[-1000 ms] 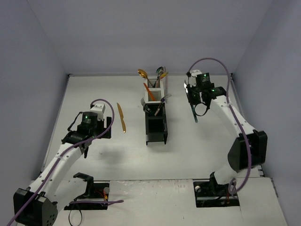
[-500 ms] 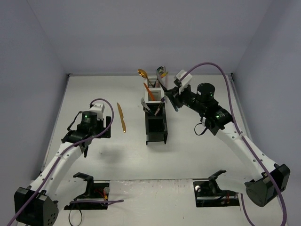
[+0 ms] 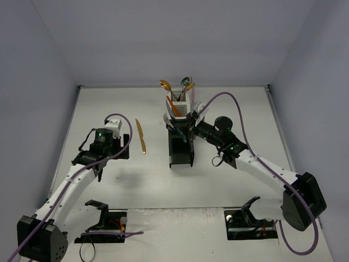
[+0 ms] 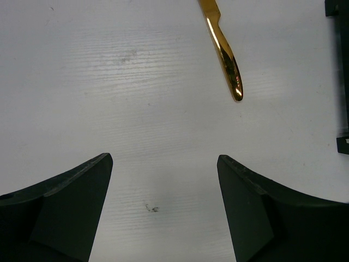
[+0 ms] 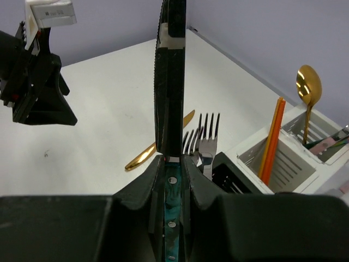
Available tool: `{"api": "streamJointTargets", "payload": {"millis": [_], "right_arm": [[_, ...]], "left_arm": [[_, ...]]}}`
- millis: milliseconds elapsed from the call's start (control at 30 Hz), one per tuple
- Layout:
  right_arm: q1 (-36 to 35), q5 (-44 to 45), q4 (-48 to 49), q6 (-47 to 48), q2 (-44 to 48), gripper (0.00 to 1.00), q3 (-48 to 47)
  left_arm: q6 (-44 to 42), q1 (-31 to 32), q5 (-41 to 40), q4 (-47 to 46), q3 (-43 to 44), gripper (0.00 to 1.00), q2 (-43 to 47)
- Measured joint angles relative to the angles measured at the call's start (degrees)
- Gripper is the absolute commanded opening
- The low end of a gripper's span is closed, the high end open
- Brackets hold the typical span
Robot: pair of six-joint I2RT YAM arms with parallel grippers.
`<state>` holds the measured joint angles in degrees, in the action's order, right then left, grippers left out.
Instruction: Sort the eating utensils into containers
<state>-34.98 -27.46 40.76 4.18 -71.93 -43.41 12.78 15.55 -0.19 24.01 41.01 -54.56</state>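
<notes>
The containers stand in a row at table centre: white slatted bins (image 3: 180, 105) at the back, black bins (image 3: 180, 153) in front. The white bins (image 5: 283, 169) hold a gold spoon (image 5: 308, 87) and an orange utensil (image 5: 271, 142). Silver forks (image 5: 206, 136) stand in a black bin (image 5: 232, 177). My right gripper (image 3: 188, 130) (image 5: 172, 164) is shut on a teal-handled knife (image 5: 170, 82), held over the black bins. A gold knife (image 3: 141, 136) (image 4: 223, 52) lies on the table. My left gripper (image 3: 112, 153) (image 4: 163, 158) is open and empty, just left of and nearer than it.
The left arm's gripper also shows in the right wrist view (image 5: 35, 93), above the white table (image 4: 136, 82). Black base brackets (image 3: 103, 221) (image 3: 251, 221) with purple cables sit at the near edge. Grey walls enclose the table on three sides.
</notes>
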Motion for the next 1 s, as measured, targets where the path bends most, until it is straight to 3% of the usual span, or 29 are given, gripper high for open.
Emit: {"api": "streamJointTargets", "payload": {"millis": [233,533,867,1000], "right_arm": [[0.0,-0.01,8.49,-1.93,-0.03,0.1,9.01],[0.0,0.01,11.1,-2.96,0.1,0.23,14.72],[0.0,1.7,4.5,-2.2,7.86,0.48,13.56],[0.02,6.65,-4.5,-2.48,13.32,0.77,10.1]], "left_arm": [[-0.02,0.0,0.07,-0.84,-0.5,0.75,-0.23],[1.04,0.0,1.67,-1.79,-0.52,0.75,-1.21],[10.14,0.03,2.36,-3.21,0.32,0.75,-4.35],[15.09,1.65,1.61,-3.32,4.01,0.75,-9.67]]}}
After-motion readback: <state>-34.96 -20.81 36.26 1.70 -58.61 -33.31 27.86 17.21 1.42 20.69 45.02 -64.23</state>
